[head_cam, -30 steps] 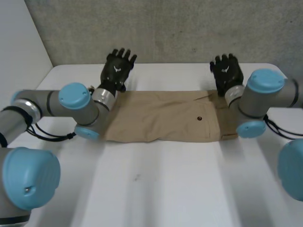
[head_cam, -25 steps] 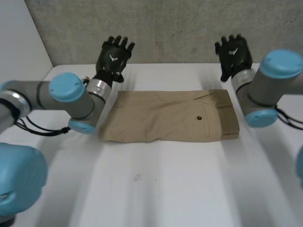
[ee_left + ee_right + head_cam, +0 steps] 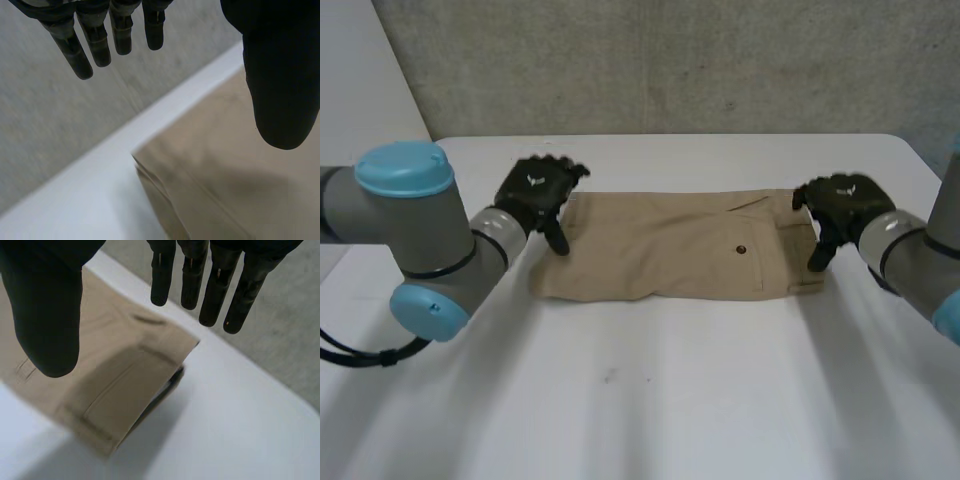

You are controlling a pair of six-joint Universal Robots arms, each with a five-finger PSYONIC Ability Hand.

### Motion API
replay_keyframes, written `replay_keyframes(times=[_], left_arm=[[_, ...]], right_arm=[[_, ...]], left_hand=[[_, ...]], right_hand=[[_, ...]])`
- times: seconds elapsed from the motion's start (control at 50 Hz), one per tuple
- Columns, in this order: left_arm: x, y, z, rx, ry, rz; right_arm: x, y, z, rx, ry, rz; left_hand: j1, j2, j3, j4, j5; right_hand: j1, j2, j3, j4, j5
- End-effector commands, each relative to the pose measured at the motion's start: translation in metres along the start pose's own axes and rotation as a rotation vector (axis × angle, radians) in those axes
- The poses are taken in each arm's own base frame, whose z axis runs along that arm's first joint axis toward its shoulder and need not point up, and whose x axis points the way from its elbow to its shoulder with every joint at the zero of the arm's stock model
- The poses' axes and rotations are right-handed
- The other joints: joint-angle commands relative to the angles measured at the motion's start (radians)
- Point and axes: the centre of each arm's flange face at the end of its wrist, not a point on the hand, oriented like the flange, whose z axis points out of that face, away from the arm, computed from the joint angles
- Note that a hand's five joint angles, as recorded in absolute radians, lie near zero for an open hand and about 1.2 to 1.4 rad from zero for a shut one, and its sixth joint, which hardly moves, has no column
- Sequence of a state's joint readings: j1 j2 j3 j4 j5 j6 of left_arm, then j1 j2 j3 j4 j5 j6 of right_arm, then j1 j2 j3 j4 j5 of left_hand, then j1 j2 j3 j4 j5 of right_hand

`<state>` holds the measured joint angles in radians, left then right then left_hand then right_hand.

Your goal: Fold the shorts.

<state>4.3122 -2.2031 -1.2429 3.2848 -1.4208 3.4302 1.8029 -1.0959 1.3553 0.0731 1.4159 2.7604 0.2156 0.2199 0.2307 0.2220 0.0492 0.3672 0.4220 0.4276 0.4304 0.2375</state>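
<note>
The left robot hand (image 3: 535, 190) sits at the centre left of the head view, fingers (image 3: 95, 40) straight and spread away from the thumb (image 3: 282, 75), holding nothing. Its thumb points down over the far left corner of the shorts (image 3: 670, 245); whether it touches the cloth cannot be told. The right robot hand (image 3: 840, 205) mirrors it at the centre right, also open and empty, its thumb hanging just over the right end of the shorts where the waistband (image 3: 805, 250) lies. In each wrist view the tan cloth lies under the thumb, with a corner of it reaching toward the fingertips and bare white surface beyond. The shorts lie flat in the middle of the white bench (image 3: 670, 400), a neat tan rectangle with a small dark button (image 3: 741, 250) right of centre. Their long axis runs left to right across the head view, parallel to the grey wall (image 3: 670, 60) behind. So each robot hand stands at one short end of the garment, the cloth stretching inward from each toward the other, and neither is clearly nearer. A fold that shortens the shorts would likely carry one end along that axis over the other, with the nearer robot hand taking its own end.
</note>
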Motion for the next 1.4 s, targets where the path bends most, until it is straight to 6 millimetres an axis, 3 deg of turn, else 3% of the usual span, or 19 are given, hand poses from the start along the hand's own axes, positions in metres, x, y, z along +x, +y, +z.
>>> replay_keyframes(times=[0.02, 0.14, 0.34, 0.42, 0.46, 0.52, 0.72, 0.8, 0.9, 1.04, 1.12, 1.2, 1.22, 1.26, 1.3, 1.36, 1.4], left_arm=[[0.006, 0.035, 0.006, -0.108, -0.002, -0.007], [0.006, 0.049, 0.014, -0.125, -0.013, -0.006], [0.001, 0.055, 0.022, -0.098, -0.036, 0.014], [-0.005, 0.056, 0.023, -0.102, -0.059, 0.036], [-0.007, 0.058, 0.023, -0.111, -0.070, 0.044], [-0.009, 0.055, 0.020, -0.113, -0.076, 0.044], [-0.016, 0.015, 0.000, -0.047, -0.097, 0.042], [-0.021, -0.001, -0.011, -0.017, -0.110, 0.042], [-0.032, -0.003, -0.021, -0.025, -0.136, 0.038], [-0.037, 0.005, -0.029, -0.058, -0.147, 0.030], [-0.038, 0.007, -0.033, -0.070, -0.148, 0.026], [-0.041, 0.005, -0.038, -0.070, -0.156, 0.024], [-0.042, 0.003, -0.039, -0.067, -0.160, 0.025], [-0.042, 0.003, -0.041, -0.067, -0.160, 0.025], [-0.041, 0.003, -0.043, -0.068, -0.160, 0.024], [-0.040, 0.003, -0.046, -0.072, -0.157, 0.024], [-0.040, 0.004, -0.048, -0.077, -0.153, 0.022]], right_arm=[[0.005, 0.027, 0.010, -0.016, 0.012, 0.024], [-0.003, 0.052, 0.027, -0.046, -0.014, 0.031], [-0.003, 0.071, 0.042, -0.078, -0.013, 0.042], [0.001, 0.072, 0.047, -0.053, 0.009, 0.036], [0.005, 0.071, 0.049, -0.037, 0.028, 0.034], [0.011, 0.071, 0.051, -0.021, 0.049, 0.033], [0.038, 0.073, 0.051, -0.038, 0.132, 0.031], [0.062, 0.067, 0.046, -0.049, 0.183, 0.004], [0.088, 0.071, 0.039, -0.106, 0.211, -0.035], [0.087, 0.059, 0.039, -0.094, 0.209, -0.099], [0.074, 0.028, 0.038, -0.002, 0.191, -0.134], [0.027, -0.014, 0.038, 0.134, 0.087, -0.200], [0.002, -0.031, 0.035, 0.195, 0.021, -0.223], [-0.021, -0.046, 0.030, 0.256, -0.045, -0.245], [-0.050, -0.058, 0.025, 0.324, -0.144, -0.266], [-0.084, -0.057, 0.024, 0.368, -0.274, -0.282], [-0.119, -0.056, 0.019, 0.413, -0.408, -0.300]], left_hand=[[0.071, 0.067, 0.056, 0.065, 0.063], [0.074, 0.070, 0.059, 0.068, 0.066], [0.077, 0.073, 0.062, 0.071, 0.069], [0.077, 0.073, 0.062, 0.071, 0.069], [0.074, 0.070, 0.059, 0.068, 0.066], [0.074, 0.070, 0.059, 0.068, 0.066], [0.051, 0.047, 0.036, 0.044, 0.043], [0.036, 0.032, 0.021, 0.030, 0.028], [0.027, 0.023, 0.012, 0.021, 0.019], [0.027, 0.023, 0.012, 0.021, 0.019], [0.027, 0.023, 0.012, 0.021, 0.019], [0.027, 0.023, 0.012, 0.021, 0.019], [0.027, 0.023, 0.012, 0.021, 0.019], [0.027, 0.023, 0.012, 0.021, 0.019], [0.027, 0.023, 0.012, 0.021, 0.019], [0.027, 0.023, 0.012, 0.021, 0.019], [0.027, 0.023, 0.012, 0.021, 0.019]], right_hand=[[0.158, 0.103, 0.098, 0.095, 0.113], [0.193, 0.138, 0.133, 0.130, 0.148], [0.246, 0.191, 0.186, 0.183, 0.201], [0.466, 0.411, 0.405, 0.403, 0.421], [0.812, 0.757, 0.751, 0.748, 0.767], [1.029, 0.974, 0.968, 0.966, 0.984], [1.029, 0.974, 0.969, 0.966, 0.984], [1.029, 0.974, 0.969, 0.966, 0.984], [1.029, 0.974, 0.969, 0.966, 0.984], [1.029, 0.974, 0.969, 0.966, 0.984], [1.029, 0.974, 0.969, 0.966, 0.984], [1.029, 0.974, 0.969, 0.966, 0.984], [1.029, 0.974, 0.969, 0.966, 0.984], [1.029, 0.974, 0.969, 0.966, 0.984], [1.029, 0.974, 0.969, 0.966, 0.984], [1.029, 0.974, 0.969, 0.966, 0.984], [1.029, 0.974, 0.969, 0.966, 0.984]])
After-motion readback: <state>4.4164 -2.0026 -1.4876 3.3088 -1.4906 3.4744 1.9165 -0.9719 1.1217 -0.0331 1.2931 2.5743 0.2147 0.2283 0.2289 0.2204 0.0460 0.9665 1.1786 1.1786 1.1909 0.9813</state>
